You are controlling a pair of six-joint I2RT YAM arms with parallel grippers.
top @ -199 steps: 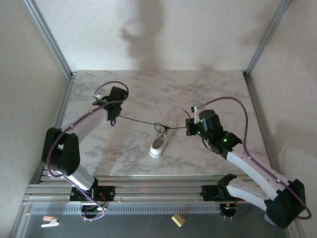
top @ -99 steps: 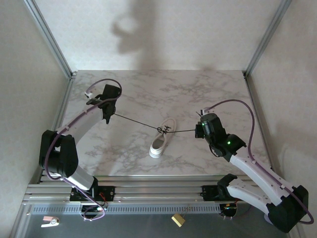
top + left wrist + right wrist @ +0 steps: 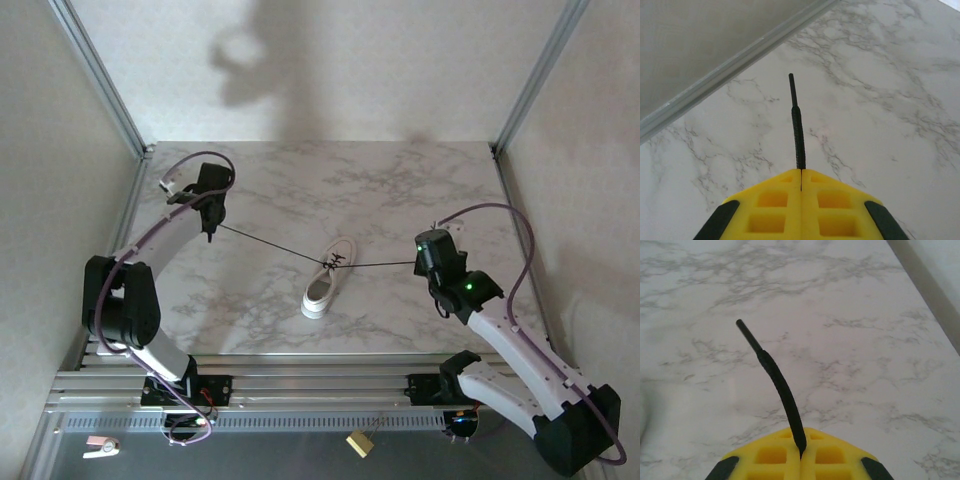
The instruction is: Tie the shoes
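Presently: left fingers [image 3: 771, 207], right fingers [image 3: 770, 460] each pinched shut on 1 taut thin black lace end [image 3: 798, 131]; small white low-top sneaker [image 3: 326, 282] between. Pull evenly, outward.

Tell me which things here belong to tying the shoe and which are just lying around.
Part of the job: white sneaker; its black laces, pulled taut; left gripper and right gripper, each shut on a lace end.
Just lying about: brass padlock and small white item, both off the table, near side.
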